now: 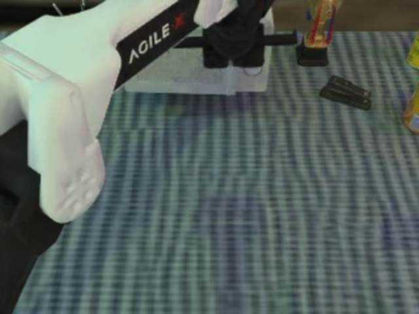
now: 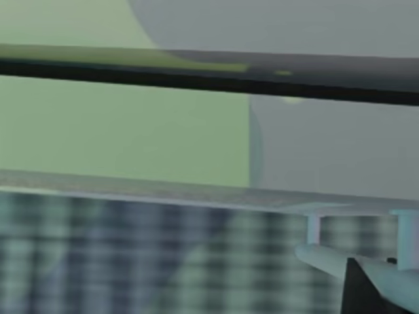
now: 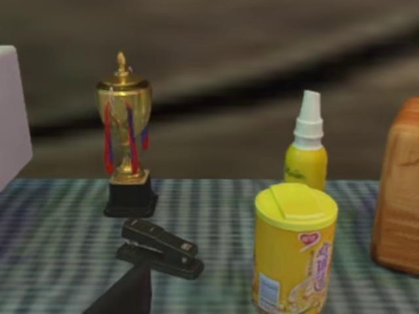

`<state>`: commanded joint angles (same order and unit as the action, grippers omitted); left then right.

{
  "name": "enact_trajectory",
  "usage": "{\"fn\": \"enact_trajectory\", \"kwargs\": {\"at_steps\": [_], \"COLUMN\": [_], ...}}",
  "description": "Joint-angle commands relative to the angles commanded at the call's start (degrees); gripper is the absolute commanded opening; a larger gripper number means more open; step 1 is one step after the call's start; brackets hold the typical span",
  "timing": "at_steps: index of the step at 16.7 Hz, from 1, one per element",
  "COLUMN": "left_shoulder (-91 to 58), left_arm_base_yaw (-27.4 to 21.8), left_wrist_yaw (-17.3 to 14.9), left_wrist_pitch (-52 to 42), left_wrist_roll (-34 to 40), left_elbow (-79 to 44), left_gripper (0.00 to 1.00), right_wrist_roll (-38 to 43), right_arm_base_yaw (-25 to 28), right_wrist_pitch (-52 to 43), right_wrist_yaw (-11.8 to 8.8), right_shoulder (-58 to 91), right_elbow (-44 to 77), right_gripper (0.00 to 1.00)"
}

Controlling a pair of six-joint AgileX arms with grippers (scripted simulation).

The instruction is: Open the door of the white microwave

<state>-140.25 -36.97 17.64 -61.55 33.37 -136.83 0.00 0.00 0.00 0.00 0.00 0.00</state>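
Observation:
The white microwave stands at the table's back middle, mostly hidden under my left arm. My left gripper is at its front. In the left wrist view the door shows nearly edge-on, with its pale bar handle on two short posts. A dark fingertip lies against that bar, so the gripper looks shut on the handle. How far the door stands from the body cannot be told. My right arm is parked off the top view's right; only a dark piece of its gripper shows.
A gold trophy stands right of the microwave. A black stapler lies nearer the front. A yellow can, a yellow bottle and a brown loaf stand at the right edge. Checked cloth covers the table.

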Motion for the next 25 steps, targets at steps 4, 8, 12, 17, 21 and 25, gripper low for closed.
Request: {"fn": "enact_trajectory", "kwargs": {"at_steps": [4,8,12,17,21,25], "left_shoulder": [0.29,3.11,3.72,3.72,3.72,3.72], "left_arm_base_yaw": [-0.49,-0.02,0.08,0.08,0.08,0.08], "left_wrist_yaw": [-0.41,-0.86,-0.97,-0.97,-0.97,-0.97], "left_wrist_pitch": [0.64,3.13,3.69,3.69,3.69,3.69], "left_wrist_roll": [-0.11,-1.83,-2.27,-2.27,-2.27,-2.27], "left_elbow": [0.83,5.67,6.74,6.74,6.74,6.74], "left_gripper": [0.00,0.00,0.00,0.00,0.00,0.00], "right_wrist_roll": [0.00,0.00,0.00,0.00,0.00,0.00], "right_arm_base_yaw": [0.00,0.00,0.00,0.00,0.00,0.00], "right_wrist_pitch": [0.00,0.00,0.00,0.00,0.00,0.00], "right_wrist_yaw": [0.00,0.00,0.00,0.00,0.00,0.00], "right_shoulder": [0.00,0.00,0.00,0.00,0.00,0.00], "right_elbow": [0.00,0.00,0.00,0.00,0.00,0.00], "right_gripper": [1.00,1.00,1.00,1.00,1.00,1.00]}}
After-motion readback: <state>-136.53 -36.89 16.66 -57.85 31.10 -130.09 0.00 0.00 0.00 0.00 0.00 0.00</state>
